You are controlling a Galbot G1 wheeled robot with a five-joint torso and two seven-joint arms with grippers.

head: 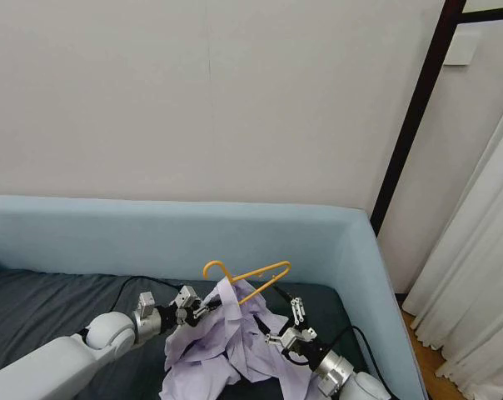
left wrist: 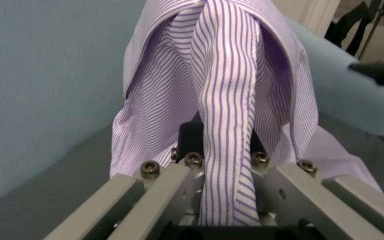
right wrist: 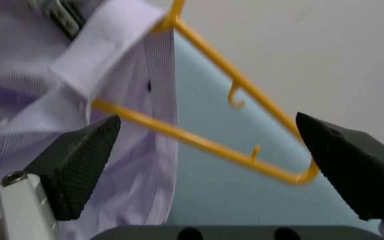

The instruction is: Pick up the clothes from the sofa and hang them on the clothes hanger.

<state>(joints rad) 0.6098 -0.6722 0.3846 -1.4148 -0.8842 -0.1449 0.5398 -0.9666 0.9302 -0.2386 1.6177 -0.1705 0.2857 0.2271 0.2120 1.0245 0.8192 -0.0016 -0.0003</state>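
Note:
A purple striped shirt (head: 226, 343) lies heaped on the sofa's dark seat (head: 52, 304), its upper part lifted onto an orange hanger (head: 250, 278). My left gripper (head: 193, 305) is shut on a fold of the shirt (left wrist: 225, 100) just beside the hanger's hook end; the fabric runs between its fingers (left wrist: 145, 192). My right gripper (head: 286, 325) is open just right of the shirt, below the hanger's free arm. In the right wrist view that bare hanger arm (right wrist: 205, 144) shows between the black fingertips (right wrist: 78, 160) without touching them, and the shirt (right wrist: 38, 125) covers its other end.
The sofa's light blue back (head: 176, 237) and right armrest (head: 364, 283) close in the seat. A white wall rises behind, with a dark door frame (head: 414, 117) and pale curtains (head: 476, 283) to the right. Bare seat stretches to the left.

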